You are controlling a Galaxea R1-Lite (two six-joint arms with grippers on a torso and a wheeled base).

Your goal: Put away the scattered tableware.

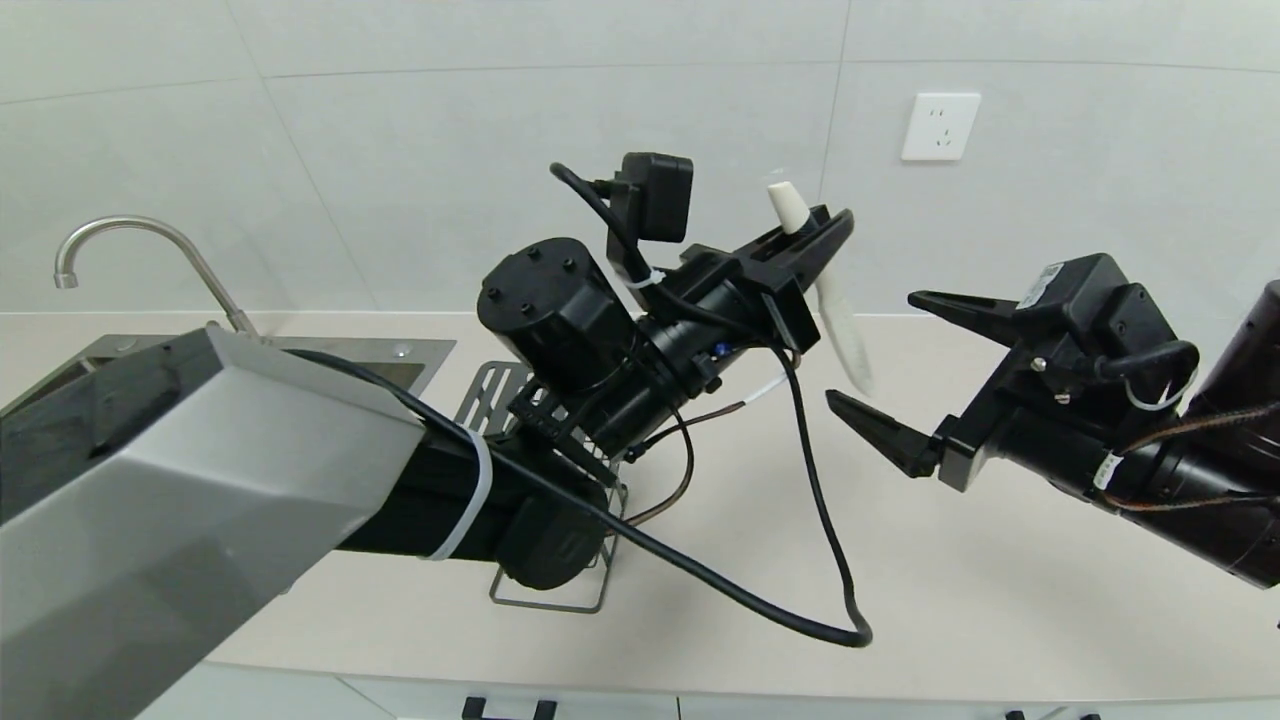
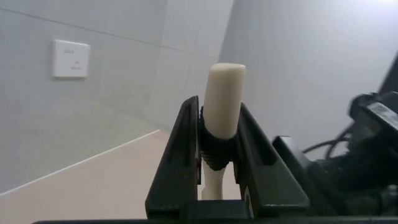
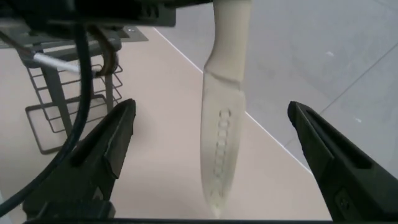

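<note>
A cream-coloured knife (image 1: pixel 840 325) hangs blade down above the counter, well clear of its surface. My left gripper (image 1: pixel 815 235) is shut on its rounded handle (image 2: pixel 224 93), which sticks out beyond the fingers. My right gripper (image 1: pixel 872 347) is open at the level of the lower blade, one finger above and one below in the head view. In the right wrist view the blade (image 3: pixel 221 143), with a row of small holes, hangs between the spread fingers of the right gripper (image 3: pixel 211 107) without touching them.
A wire drying rack (image 1: pixel 500 385) stands on the beige counter (image 1: pixel 950 600) under my left arm, also seen as the rack (image 3: pixel 56 106). A steel sink (image 1: pixel 400 350) with a curved faucet (image 1: pixel 130 235) lies to the left. A wall socket (image 1: pixel 940 127) sits on the tiled wall.
</note>
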